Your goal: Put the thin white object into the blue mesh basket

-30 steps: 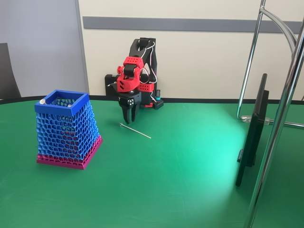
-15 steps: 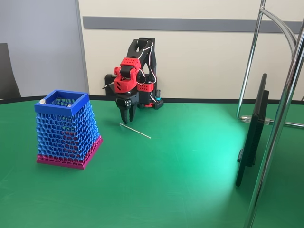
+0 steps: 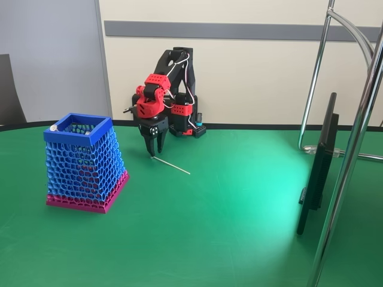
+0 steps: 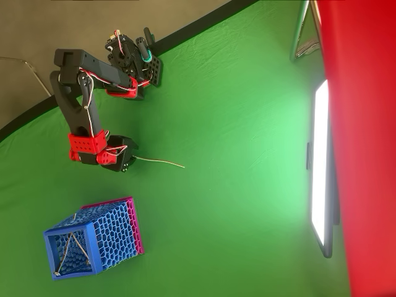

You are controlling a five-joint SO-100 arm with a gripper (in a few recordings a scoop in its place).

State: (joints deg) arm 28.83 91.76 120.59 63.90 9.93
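basket (image 3: 84, 162): far left in the fixed view; a square, tapering body of blue honeycomb mesh, a solid blue rim on top, a magenta-pink band at the foot. it stands upright on the table. in the overhead view (image 4: 93, 240) thin pale sticks lie crossed inside it, seen through the open top.

gripper (image 3: 154, 153): right of the basket and apart from it; black tapering fingers hang from a red, perforated plastic wrist block. it points down, its tips at the stick's knobbed end, close above the table. the fingers stand a narrow gap apart; whether they pinch the stick cannot be told. in the overhead view (image 4: 128, 160) the stick's near end meets the gripper's face.

arm (image 3: 173, 84): black angular links with red joint housings and loose white and red wires; its base sits at the table's back edge against the wall.

stick (image 3: 172, 165): very thin, straight, whitish-grey, with a tiny knob at its left end. it lies on the table, slanting from the gripper's tips down to the right in the fixed view, outside the basket. in the overhead view (image 4: 159, 162) it runs right from the gripper.

table (image 3: 227, 227): smooth matte green surface with a dark curved edge and a bright glare patch right of centre.

monitor (image 3: 319, 164): thin black panel, seen edge-on, upright at the right.

stand (image 3: 353, 137): shiny chrome tubes, straight and curved, at the far right.
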